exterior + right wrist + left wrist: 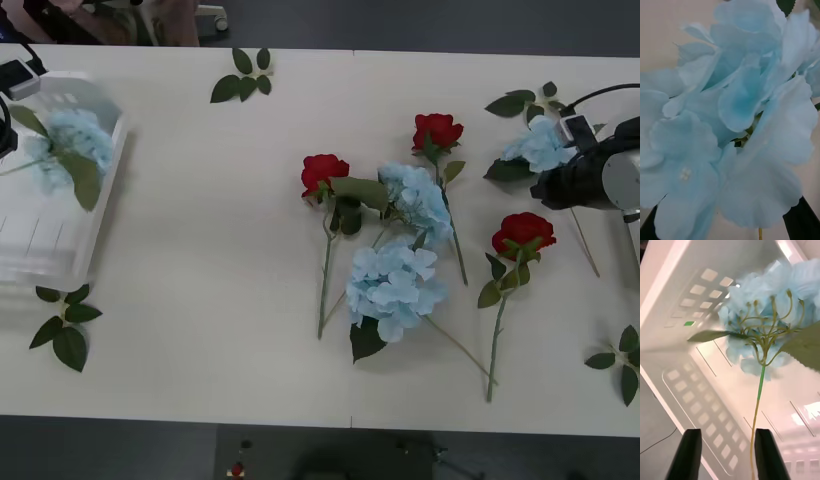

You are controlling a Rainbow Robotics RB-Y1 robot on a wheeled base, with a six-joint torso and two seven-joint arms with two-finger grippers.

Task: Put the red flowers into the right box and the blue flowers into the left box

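A blue flower (763, 311) lies inside the left box (105, 185), a white box with slotted walls (700, 288). My left gripper (728, 433) hangs open over it, and the thin stem (758, 397) passes loosely between its black fingers. At the table's right side my right gripper (548, 178) is open, its fingers (801, 221) on either side of another blue flower (538, 145) that sits close to the camera (737, 112). Two more blue flowers (395, 285) (415, 200) and three red flowers (323, 170) (436, 130) (522, 232) lie mid-table. The right box is out of view.
Loose green leaf sprigs lie at the back (243, 78), front left (62, 325), back right (520, 100) and front right (620, 360). The flower stems in the middle cross one another. Bare tabletop (200, 250) spans between the left box and the flowers.
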